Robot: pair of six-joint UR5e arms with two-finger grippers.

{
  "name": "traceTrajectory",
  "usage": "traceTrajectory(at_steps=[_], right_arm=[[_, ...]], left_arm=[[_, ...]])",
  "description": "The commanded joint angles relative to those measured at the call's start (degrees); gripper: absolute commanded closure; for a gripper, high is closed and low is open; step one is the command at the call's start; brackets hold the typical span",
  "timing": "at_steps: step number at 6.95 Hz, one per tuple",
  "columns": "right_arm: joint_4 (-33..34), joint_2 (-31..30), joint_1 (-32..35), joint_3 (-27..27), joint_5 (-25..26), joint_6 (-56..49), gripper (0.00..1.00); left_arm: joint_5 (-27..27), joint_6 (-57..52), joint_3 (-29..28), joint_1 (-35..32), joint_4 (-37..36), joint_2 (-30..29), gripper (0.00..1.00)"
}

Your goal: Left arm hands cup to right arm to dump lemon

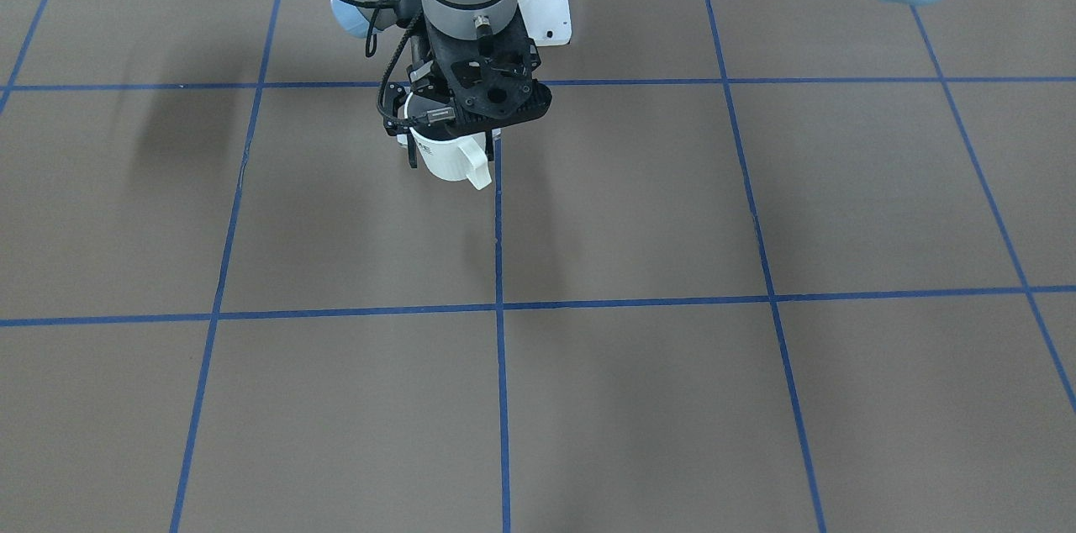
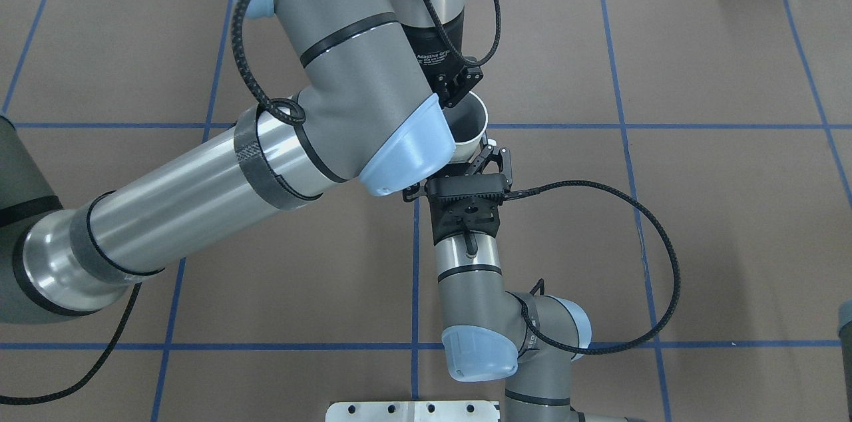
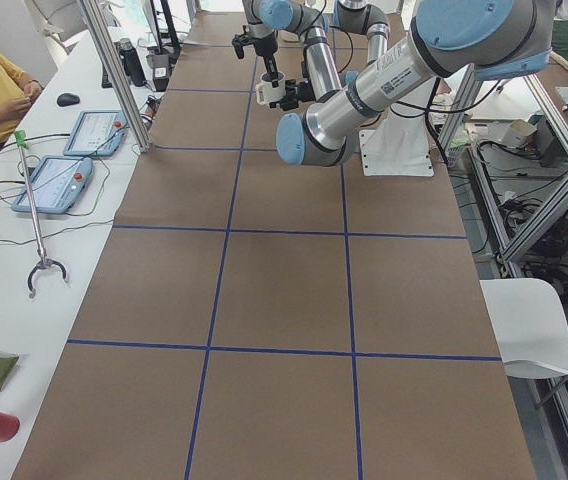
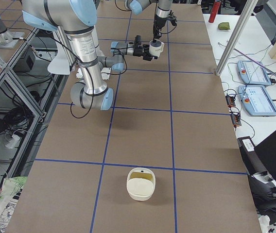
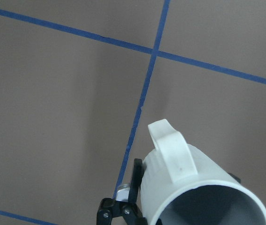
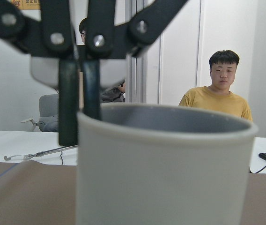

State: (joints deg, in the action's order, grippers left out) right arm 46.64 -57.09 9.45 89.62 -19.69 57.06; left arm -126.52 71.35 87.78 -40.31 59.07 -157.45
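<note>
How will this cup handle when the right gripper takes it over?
The cup looks rigid and smooth, so it may slip. The left gripper pinches only its rim, so a nudge could tilt it. Its handle sticks out and may snag.

Smooth matt cup [image 1: 444, 163] over a matt, paper-like table [image 1: 639, 205].

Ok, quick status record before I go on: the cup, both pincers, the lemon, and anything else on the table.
cup: cream-white mug, upright, held off the table
left pincer: comes from above, shut on the cup's rim, one finger inside and one outside
right pincer: level, open, fingers flank the cup's body; contact unclear
lemon: not seen in any view; the cup's inside shows only in part
also on table: cream container at the robot's right end, something yellow inside
</note>
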Motion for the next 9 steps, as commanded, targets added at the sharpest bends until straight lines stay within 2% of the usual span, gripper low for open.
traceTrajectory(at_steps=[1,4,5,6,8,9], right_arm=[[0.03,-0.56,-0.75,-2.07,0.00,-0.02,0.00],[0.03,-2.31,0.29,-2.61,-2.26,-1.59,0.00],[-2.32,-2.85,1.70,-1.91,-5.93,-3.87,0.00],[-5.82,-4.16,4.06,-1.90,-12.15,-4.24,0.00],[-6.82,-5.92,7.59,1.06,-17.03,-4.86,0.00],[-6.74,-6.88,9.78,2.30,-19.66,-4.86,0.00]], left_arm=[[-0.04,-0.07,0.90,-0.47,-0.01,-0.49,1.00],[-0.04,-0.77,3.71,-4.59,0.08,-0.41,1.00],[-0.13,-3.90,3.89,-6.08,-0.09,-0.06,1.00],[-0.13,-6.20,4.41,-7.75,-0.70,1.43,1.00],[-0.39,-15.21,16.57,-10.21,0.08,15.95,1.00],[-0.48,-19.19,19.68,-12.49,0.08,21.08,1.00]])
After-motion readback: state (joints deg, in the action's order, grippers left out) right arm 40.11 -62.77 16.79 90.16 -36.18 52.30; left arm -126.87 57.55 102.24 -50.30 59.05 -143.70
